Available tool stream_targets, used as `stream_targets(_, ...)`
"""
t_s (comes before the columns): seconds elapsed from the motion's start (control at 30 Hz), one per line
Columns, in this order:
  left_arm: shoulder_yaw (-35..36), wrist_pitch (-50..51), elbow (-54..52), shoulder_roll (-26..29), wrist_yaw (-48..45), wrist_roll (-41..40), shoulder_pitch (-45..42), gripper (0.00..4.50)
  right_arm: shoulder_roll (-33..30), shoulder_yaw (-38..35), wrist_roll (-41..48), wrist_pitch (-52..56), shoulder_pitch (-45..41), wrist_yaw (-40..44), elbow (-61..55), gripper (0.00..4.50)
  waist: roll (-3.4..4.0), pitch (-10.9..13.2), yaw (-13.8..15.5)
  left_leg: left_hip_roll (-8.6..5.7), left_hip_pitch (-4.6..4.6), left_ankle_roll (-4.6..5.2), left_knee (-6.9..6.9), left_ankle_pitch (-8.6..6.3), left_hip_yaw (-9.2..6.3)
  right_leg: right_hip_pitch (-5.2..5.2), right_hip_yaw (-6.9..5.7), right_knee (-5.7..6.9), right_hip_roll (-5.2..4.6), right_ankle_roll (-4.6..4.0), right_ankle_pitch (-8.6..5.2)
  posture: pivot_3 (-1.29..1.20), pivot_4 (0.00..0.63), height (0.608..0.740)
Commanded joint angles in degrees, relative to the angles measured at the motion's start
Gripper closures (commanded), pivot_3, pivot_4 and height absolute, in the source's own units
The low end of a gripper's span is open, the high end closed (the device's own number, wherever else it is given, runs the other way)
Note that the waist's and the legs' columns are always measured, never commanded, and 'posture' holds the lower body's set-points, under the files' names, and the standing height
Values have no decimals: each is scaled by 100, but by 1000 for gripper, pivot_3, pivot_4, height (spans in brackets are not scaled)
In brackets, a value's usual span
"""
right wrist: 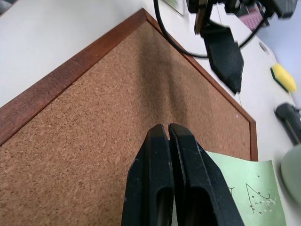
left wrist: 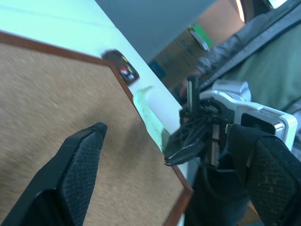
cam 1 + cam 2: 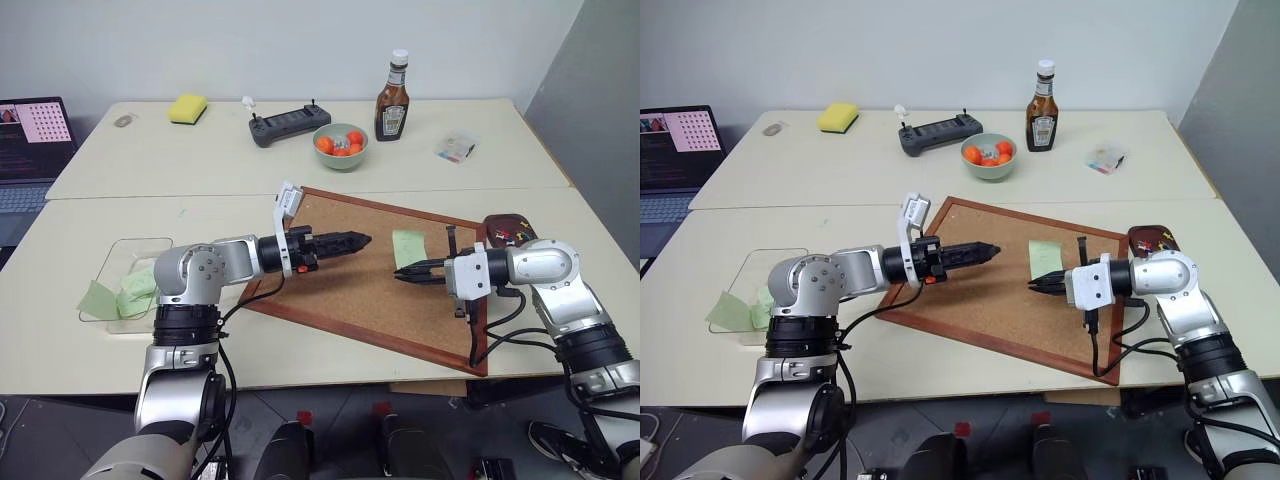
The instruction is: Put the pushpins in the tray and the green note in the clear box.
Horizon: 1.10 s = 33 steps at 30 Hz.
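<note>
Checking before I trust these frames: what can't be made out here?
- Pushpins in the tray: too small to count in the eye views, blurred in the left wrist view.
- Green note: writing partly covered by the right end effector.
- Clear box: right side hidden behind the left arm.

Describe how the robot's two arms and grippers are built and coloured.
Both arms are silver-grey metal with black ribbed joint rings and black cables looping beneath the forearms. Each wrist carries a white bracket. The left gripper and right gripper each have two slim black fingers with finely textured inner pads.
</note>
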Motion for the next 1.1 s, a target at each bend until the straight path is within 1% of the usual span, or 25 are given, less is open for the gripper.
stream_targets(0.03, -71, 22, -55, -148, 75, -164, -90, 230, 71, 87, 120, -123, -155, 76, -283, 4500, 0, 0, 7, 0, 0, 0, 0, 0, 0, 0, 0, 0, 0, 0, 0, 0, 150, 740)
stream_targets(0.27, -169, -154, 38, -414, 251, -66, -152, 230, 258, 243, 103, -45, -232, 1, -579, 4500, 0, 0, 9, 0, 0, -2, 0, 1, -1, 0, 0, 0, -1, 0, 0, 0, 150, 740)
stream_targets(0.4, -335, -243, -78, -467, 285, -18, -99, 230, 315, 269, 104, -23, -202, -33, -679, 4500, 0, 0, 7, -1, 0, -3, 1, 1, 0, 0, 1, 0, -2, 0, 0, 0, 150, 740)
stream_targets(0.5, -368, -237, -149, -438, 269, -83, -40, 610, 326, 272, 103, -24, -177, -59, -696, 4500, 0, 0, 7, -1, -1, -3, 0, 2, -1, 0, 0, 0, -2, 0, 0, 0, 150, 740)
stream_targets(0.6, -488, -273, -244, -305, 169, -68, 40, 1187, 311, 263, 114, -40, -174, -63, -699, 4500, 0, 0, 5, -1, 0, -3, 0, 2, 0, 0, 1, 0, -2, 0, 0, 0, 150, 740)
stream_targets(0.67, -529, -276, -254, -270, 133, -76, 83, 1451, 304, 261, 120, -54, -175, -54, -691, 4500, 0, 0, 6, 0, 0, -3, 0, 2, 0, -1, 1, 0, -2, 0, 0, 0, 150, 740)
stream_targets(0.73, -545, -278, -260, -262, 120, -96, 98, 1895, 300, 263, 125, -66, -175, -43, -681, 4500, 0, 0, 7, -1, 0, -3, 0, 2, -1, 0, 1, 0, -2, 0, 0, 0, 150, 740)
stream_targets(0.77, -549, -278, -263, -264, 125, -102, 99, 2039, 298, 264, 129, -71, -176, -36, -677, 4500, 0, 0, 7, -1, 0, -3, 0, 2, 0, 0, 1, 0, -2, 0, 0, 0, 150, 740)
stream_targets(0.8, -563, -282, -281, -258, 122, -103, 109, 2297, 299, 266, 130, -71, -174, -36, -679, 4500, 0, 0, 8, -1, -1, -3, 1, 2, 0, 0, 1, 0, -3, 0, 0, 0, 150, 740)
stream_targets(0.9, -602, -283, -321, -239, 101, -103, 130, 2726, 305, 270, 133, -76, -187, -28, -666, 4500, 0, 0, 7, -1, 0, -3, 0, 2, -1, 0, 1, 0, -2, 0, 0, 0, 150, 740)
stream_targets(0.93, -606, -281, -331, -237, 103, -108, 136, 2985, 307, 270, 136, -76, -193, -26, -664, 4500, 0, 0, 8, -1, 0, -3, 0, 2, -1, 0, 1, 0, -2, 0, 0, 0, 150, 740)
stream_targets(1.1, -585, -256, -355, -254, 119, -155, 130, 3872, 323, 274, 154, -53, -208, -25, -685, 4500, 0, 0, 7, -1, 0, -3, 0, 2, 0, 0, 1, 0, -2, 0, 0, 0, 150, 740)
